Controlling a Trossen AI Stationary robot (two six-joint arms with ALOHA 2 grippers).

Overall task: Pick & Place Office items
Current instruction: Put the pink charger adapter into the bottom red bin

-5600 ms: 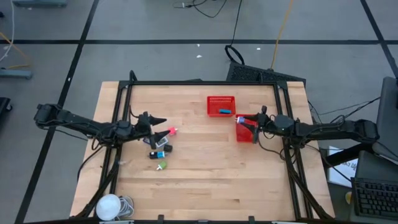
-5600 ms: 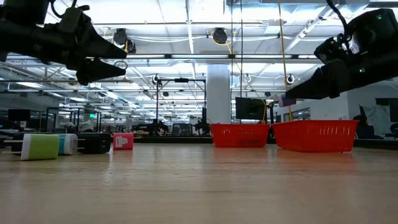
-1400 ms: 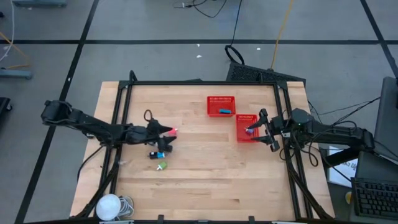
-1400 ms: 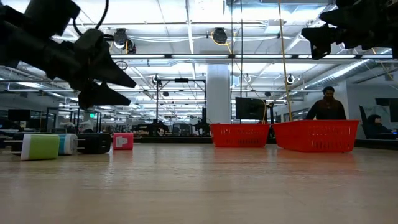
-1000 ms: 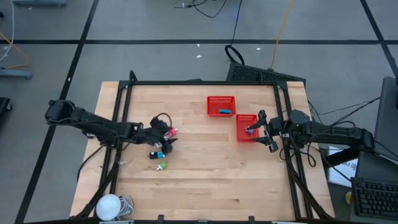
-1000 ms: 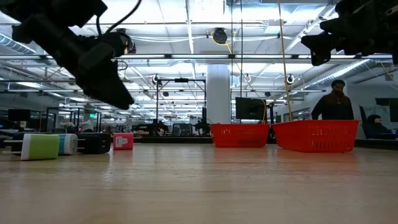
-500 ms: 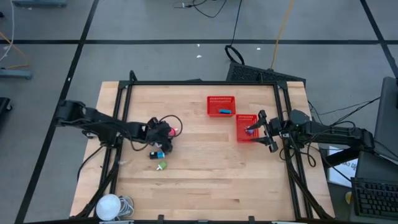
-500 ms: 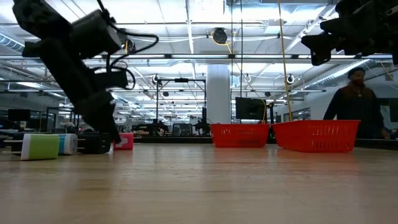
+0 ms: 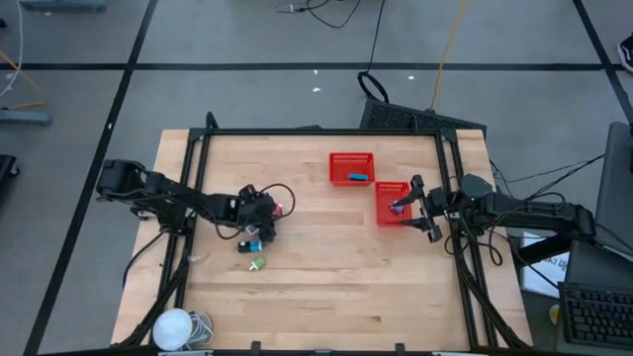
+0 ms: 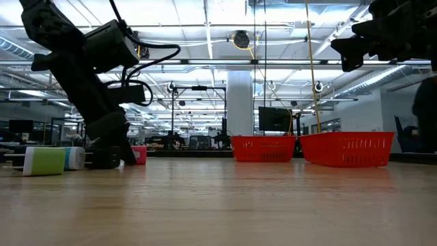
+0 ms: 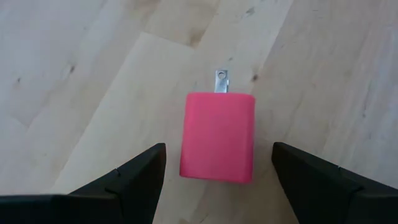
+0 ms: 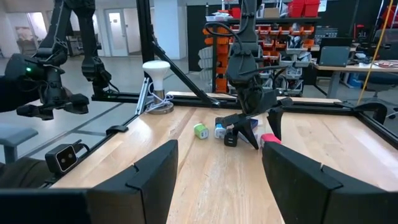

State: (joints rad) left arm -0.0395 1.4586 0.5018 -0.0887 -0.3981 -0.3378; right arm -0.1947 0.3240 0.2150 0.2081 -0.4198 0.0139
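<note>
The office items lie left of the table's middle: a pink plug block point(image 11: 217, 137) point(image 9: 280, 209), a black piece point(image 9: 255, 233), a blue-and-white piece point(image 9: 251, 246) and a green one point(image 9: 257, 263). My left gripper point(image 11: 217, 171) point(image 9: 265, 214) points down over the pink block, open, one finger on each side of it and clear of it. The block lies flat on the wood, its metal prong point(image 11: 221, 81) pointing away. My right gripper point(image 9: 419, 208) hangs open beside the nearer red basket point(image 9: 392, 204), which holds a small purple piece. The farther basket point(image 9: 351, 168) holds a blue piece.
A white lamp with a coiled cord point(image 9: 175, 327) stands at the near left corner. Black frame rails point(image 9: 198, 178) run along the table's left, far and right sides. Bare wood lies between the items and the baskets. A person point(image 10: 427, 116) shows at the room's right edge.
My left gripper has come down from above the items to table level, tipping until its fingers point down around the pink block; it has stayed open. The right arm has risen and moved aside, its gripper opening wider. A person behind the table has walked toward the right.
</note>
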